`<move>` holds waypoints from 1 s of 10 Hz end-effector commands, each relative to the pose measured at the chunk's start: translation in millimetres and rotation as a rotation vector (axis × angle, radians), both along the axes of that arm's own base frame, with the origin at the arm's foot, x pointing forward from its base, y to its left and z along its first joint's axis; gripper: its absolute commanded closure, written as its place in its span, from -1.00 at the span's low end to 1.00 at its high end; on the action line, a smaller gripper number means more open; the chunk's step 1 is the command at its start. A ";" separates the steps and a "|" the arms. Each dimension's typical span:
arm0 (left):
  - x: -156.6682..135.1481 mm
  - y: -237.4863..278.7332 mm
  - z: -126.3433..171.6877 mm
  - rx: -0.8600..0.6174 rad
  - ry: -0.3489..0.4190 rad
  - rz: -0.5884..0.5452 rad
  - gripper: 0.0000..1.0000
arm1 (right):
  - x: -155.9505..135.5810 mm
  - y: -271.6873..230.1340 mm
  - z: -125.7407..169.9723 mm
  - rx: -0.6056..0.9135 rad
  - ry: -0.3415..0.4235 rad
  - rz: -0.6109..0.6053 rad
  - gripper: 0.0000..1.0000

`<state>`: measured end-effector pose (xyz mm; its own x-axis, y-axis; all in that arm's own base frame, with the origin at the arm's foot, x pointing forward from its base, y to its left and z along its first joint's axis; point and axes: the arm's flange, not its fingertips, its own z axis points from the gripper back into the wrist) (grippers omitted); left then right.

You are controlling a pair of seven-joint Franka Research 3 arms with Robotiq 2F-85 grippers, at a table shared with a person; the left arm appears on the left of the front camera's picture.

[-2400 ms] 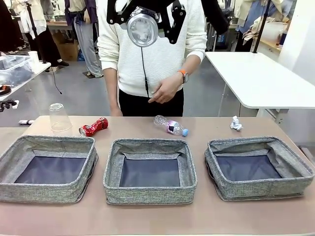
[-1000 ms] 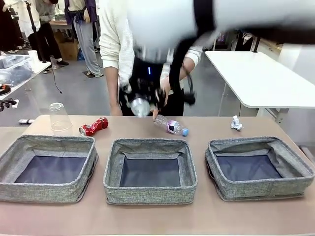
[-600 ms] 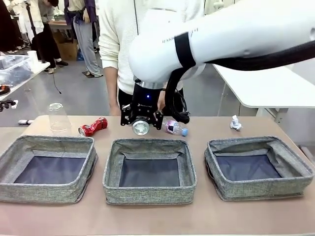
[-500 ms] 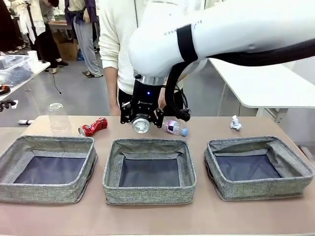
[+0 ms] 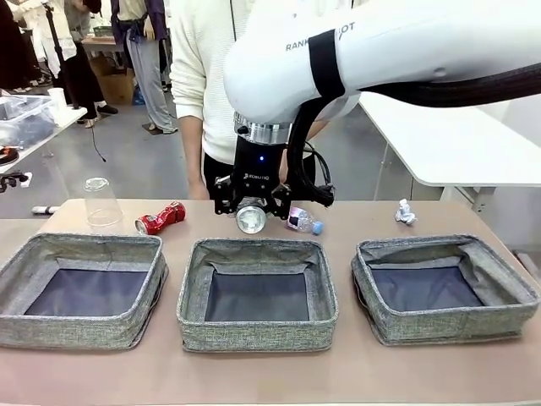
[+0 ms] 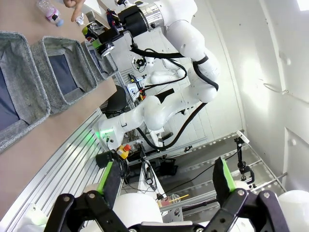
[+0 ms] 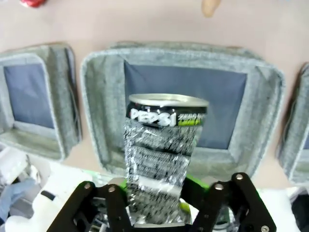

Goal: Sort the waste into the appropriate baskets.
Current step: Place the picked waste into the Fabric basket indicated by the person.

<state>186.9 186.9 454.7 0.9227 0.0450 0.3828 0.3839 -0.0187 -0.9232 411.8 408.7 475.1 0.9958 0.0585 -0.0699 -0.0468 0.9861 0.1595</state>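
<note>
The right gripper [image 5: 251, 213], jaws clamped on a dark can [image 7: 164, 140], hangs over the middle basket [image 5: 254, 334], apparently to drop it in; the left gripper [image 6: 165, 166] gapes empty

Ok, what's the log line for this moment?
right gripper: holds dark can over middle basket | left gripper: open, empty | red can, bottle, cup, paper wad: on table

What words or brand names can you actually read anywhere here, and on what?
"PEPSI", then "ZERO": on the dark can; the smaller print is blurred.
"RANK" and "OT", cut-off letters: on the white right arm.
Label on the bottle: too small to read.
</note>
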 end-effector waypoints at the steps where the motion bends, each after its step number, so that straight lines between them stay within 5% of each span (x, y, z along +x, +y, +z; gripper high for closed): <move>1: 0.2 1.4 1.9 -0.016 -0.018 0.003 -1.00 | 1.3 -2.1 4.8 -0.006 0.009 0.024 -1.00; 3: 0.2 1.4 1.9 -0.016 -0.018 0.003 -1.00 | 2.6 -3.3 5.0 -0.003 0.022 0.026 -1.00; 4: 0.2 1.4 1.9 -0.016 -0.018 0.003 -1.00 | 2.6 -3.7 5.2 -0.006 0.023 0.025 -0.81; 5: 0.2 1.4 1.9 -0.016 -0.018 0.003 -1.00 | 3.0 -3.7 5.4 -0.009 0.025 0.024 -1.00; 10: 0.2 1.4 1.9 -0.016 -0.018 0.003 -1.00 | 3.4 -5.6 6.2 -0.005 0.035 0.028 -1.00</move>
